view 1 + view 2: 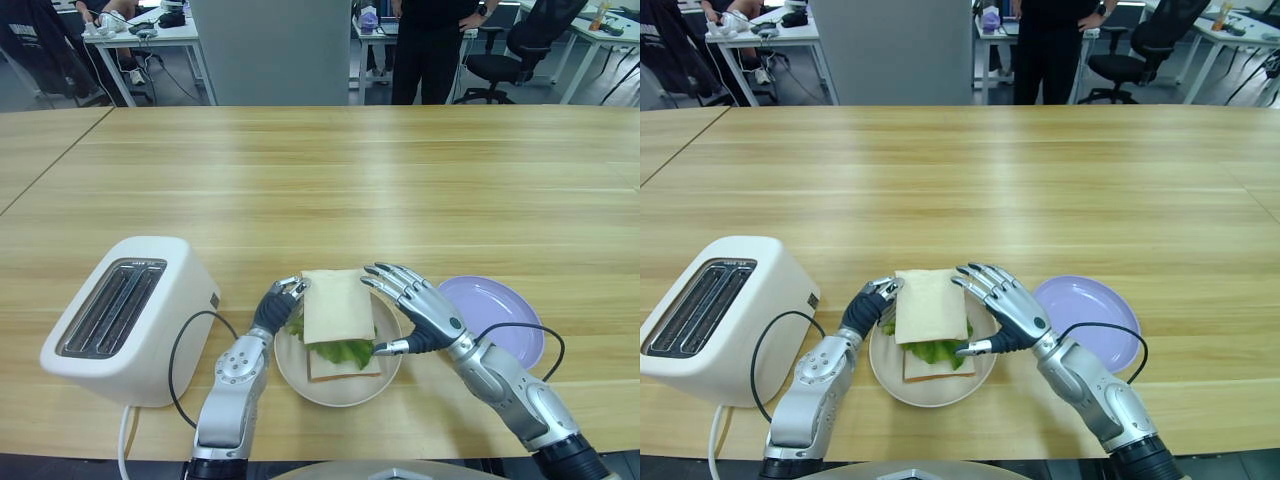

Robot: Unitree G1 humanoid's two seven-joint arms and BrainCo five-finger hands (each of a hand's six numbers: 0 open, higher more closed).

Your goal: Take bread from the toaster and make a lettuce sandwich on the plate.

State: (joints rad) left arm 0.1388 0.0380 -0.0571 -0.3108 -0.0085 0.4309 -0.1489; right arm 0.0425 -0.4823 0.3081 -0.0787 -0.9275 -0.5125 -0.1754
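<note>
- The left robot hand (pixel 280 305) rests against the left edge of the sandwich's top slice (pixel 338 305). Whether it grips the slice cannot be told.
- The right robot hand (pixel 420 305) is spread wide and holds nothing. It sits over the right rim of the cream plate (pixel 338 400), its thumb pointing at the lettuce (pixel 347 351).
- The cream plate sits near the front edge of the tabletop (pixel 350 180), about midway along it. It holds a bottom slice (pixel 345 371), lettuce and the top slice, stacked.
- The bottom slice is mostly covered; only its front edge shows.
- A purple plate (pixel 500 305) lies just right of the cream plate, partly hidden by the right robot hand.
- The toaster (pixel 130 320) stands toward the front left corner, its slots facing up. Their dark insides are hard to make out.
</note>
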